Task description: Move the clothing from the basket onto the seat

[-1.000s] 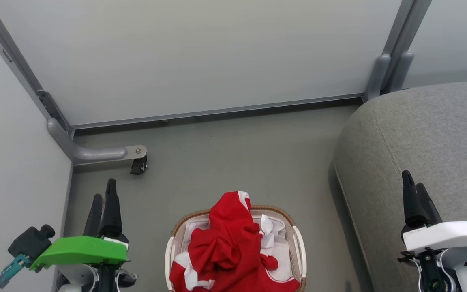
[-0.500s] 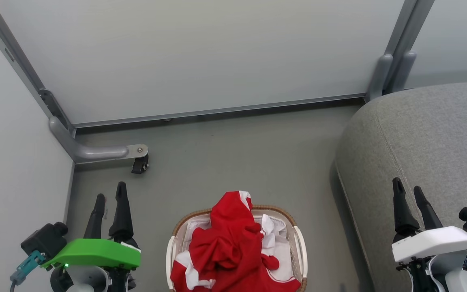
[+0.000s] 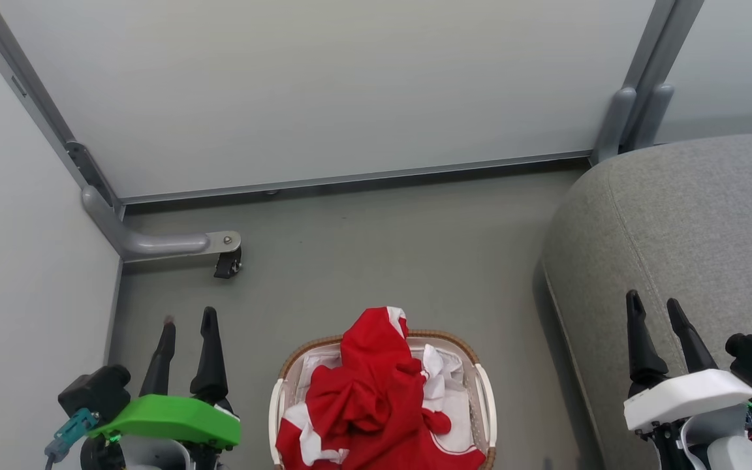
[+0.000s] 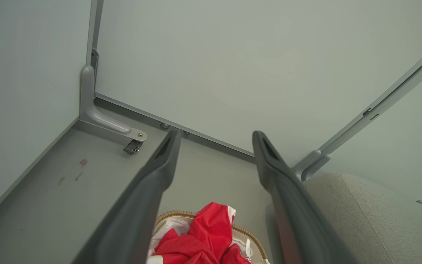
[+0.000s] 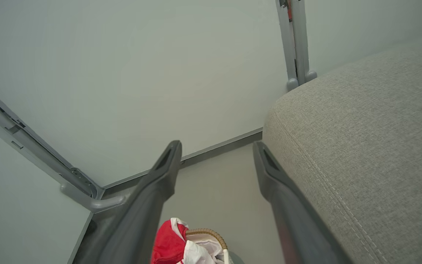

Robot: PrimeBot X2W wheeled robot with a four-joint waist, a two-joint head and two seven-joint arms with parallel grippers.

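Red clothing [image 3: 369, 398] with white panels is heaped in the small basket [image 3: 484, 405], which has white sides and a brown woven rim and stands on the floor at the bottom centre. The heap also shows in the left wrist view as clothing [image 4: 200, 242] and in the right wrist view as clothing [image 5: 169, 244]. The grey seat [image 3: 689, 222] fills the right side. My left gripper [image 3: 187, 323] hangs open over the floor, left of the basket. Open too, my right gripper [image 3: 653, 307] is above the seat's front edge. Both are empty.
Pale partition panels close off the back and left. A grey metal foot with a black caster [image 3: 226, 264] juts onto the floor at the back left. Two grey posts [image 3: 637, 114] stand at the seat's back corner. Grey floor [image 3: 382, 254] lies beyond the basket.
Both grippers have turned so their two fingers show spread apart, and both have drawn down toward the bottom of the view. The camera shifted slightly. Clothing and basket lie as before.
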